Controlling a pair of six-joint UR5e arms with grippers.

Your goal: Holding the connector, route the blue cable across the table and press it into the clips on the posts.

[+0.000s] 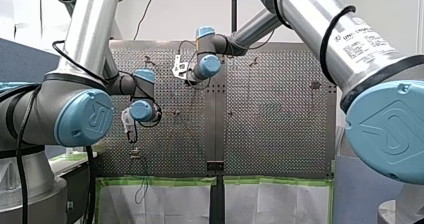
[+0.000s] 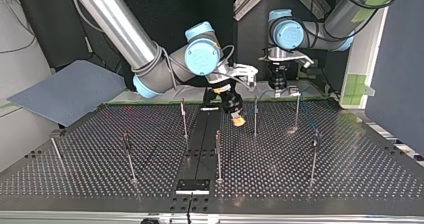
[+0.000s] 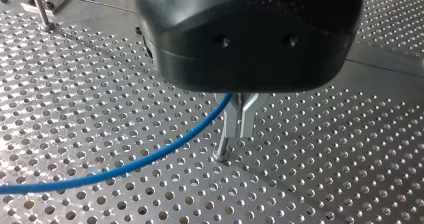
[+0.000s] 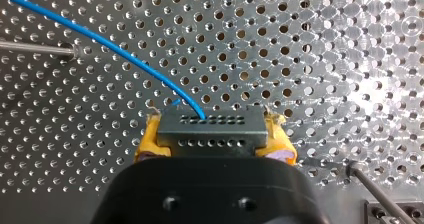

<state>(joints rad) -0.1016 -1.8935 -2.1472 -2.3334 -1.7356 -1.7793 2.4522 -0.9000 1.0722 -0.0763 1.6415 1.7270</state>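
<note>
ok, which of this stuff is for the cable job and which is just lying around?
For the job: blue cable, connector, posts.
Lying about: grey board, black plate, green tape.

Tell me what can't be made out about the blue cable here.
- Left wrist view: the black body of my left gripper hides where the blue cable goes.
- Top view: clips on the posts too small to show any cable in them.
- Right wrist view: an edge cuts the cable off.

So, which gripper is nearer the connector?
Right: my right gripper clamps the connector between its yellow pads; my left gripper grips the blue cable farther along.
</note>
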